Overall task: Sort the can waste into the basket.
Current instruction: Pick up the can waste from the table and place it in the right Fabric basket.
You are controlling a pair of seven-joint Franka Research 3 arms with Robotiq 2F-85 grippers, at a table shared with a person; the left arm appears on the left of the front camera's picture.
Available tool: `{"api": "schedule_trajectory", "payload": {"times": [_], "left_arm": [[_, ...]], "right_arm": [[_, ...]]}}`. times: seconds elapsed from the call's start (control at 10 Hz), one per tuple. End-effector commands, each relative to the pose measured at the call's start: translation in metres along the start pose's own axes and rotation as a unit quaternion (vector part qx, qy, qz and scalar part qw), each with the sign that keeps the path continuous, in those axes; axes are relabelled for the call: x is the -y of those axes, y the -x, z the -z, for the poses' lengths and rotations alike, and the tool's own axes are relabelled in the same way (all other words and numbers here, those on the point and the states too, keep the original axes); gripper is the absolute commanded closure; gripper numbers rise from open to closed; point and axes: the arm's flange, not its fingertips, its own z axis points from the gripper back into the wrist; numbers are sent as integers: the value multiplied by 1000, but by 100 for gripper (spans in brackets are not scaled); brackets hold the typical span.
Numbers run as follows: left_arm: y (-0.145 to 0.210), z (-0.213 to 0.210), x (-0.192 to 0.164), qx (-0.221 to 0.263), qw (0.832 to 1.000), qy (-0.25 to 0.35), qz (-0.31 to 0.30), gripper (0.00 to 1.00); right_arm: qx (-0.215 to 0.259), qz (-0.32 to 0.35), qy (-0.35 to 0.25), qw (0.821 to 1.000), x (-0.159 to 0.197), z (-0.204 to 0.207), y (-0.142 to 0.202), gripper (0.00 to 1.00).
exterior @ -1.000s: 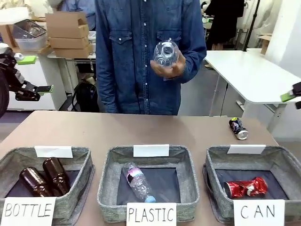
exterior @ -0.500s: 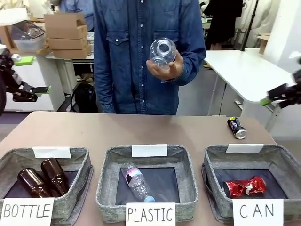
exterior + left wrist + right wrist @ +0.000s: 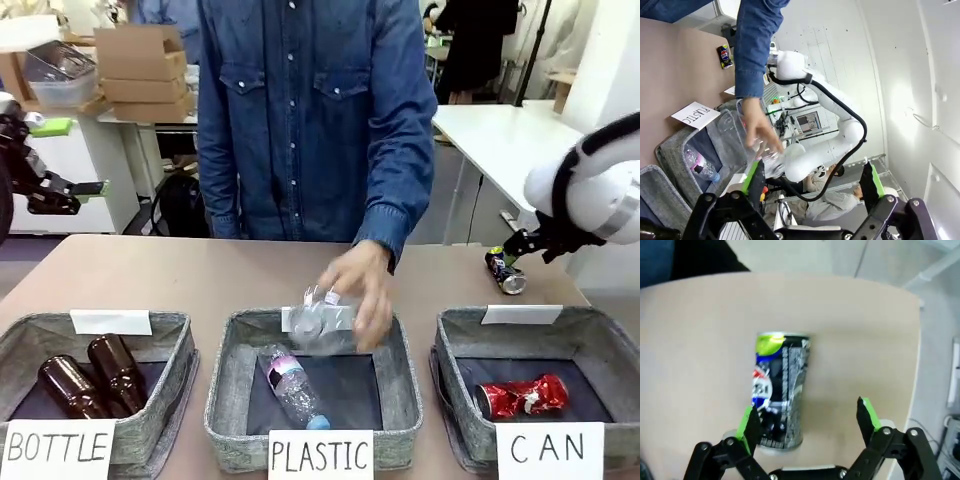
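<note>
Right wrist view: the right gripper [image 3: 807, 422] hangs with its jaws spread over the dark can [image 3: 778, 390], which lies on the table with its top toward 12 o'clock. The left pad overlaps the can, so descending now risks knocking it away. The red can [image 3: 521, 397] lies in the basket [image 3: 600, 335]. The left gripper [image 3: 812, 180] is spread, idle.

The table [image 3: 200, 275] is seen across from the robot's side; the dark can [image 3: 777, 390], close below the right wrist, is shared at 3 o'clock [image 3: 505, 271].
</note>
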Motion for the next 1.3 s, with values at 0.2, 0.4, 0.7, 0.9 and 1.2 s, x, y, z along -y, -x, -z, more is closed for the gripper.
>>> {"api": "schedule_trajectory", "payload": {"times": [0.2, 0.4, 0.7, 0.9, 1.2], "left_arm": [[1, 0, 3, 2, 1000, 9, 10, 0], [1, 0, 3, 2, 1000, 9, 10, 0], [1, 0, 3, 2, 1000, 9, 10, 0], [1, 0, 3, 2, 1000, 9, 10, 0], [1, 0, 3, 2, 1000, 9, 10, 0]], "right_arm": [[-38, 38, -21, 998, -4, 26, -16, 0], [-37, 37, -43, 998, -9, 21, -17, 0], [-43, 42, -84, 995, -21, 24, -22, 0], [-58, 37, -76, 995, -27, 38, -18, 0], [-57, 32, -66, 996, -28, 40, -15, 0]]}}
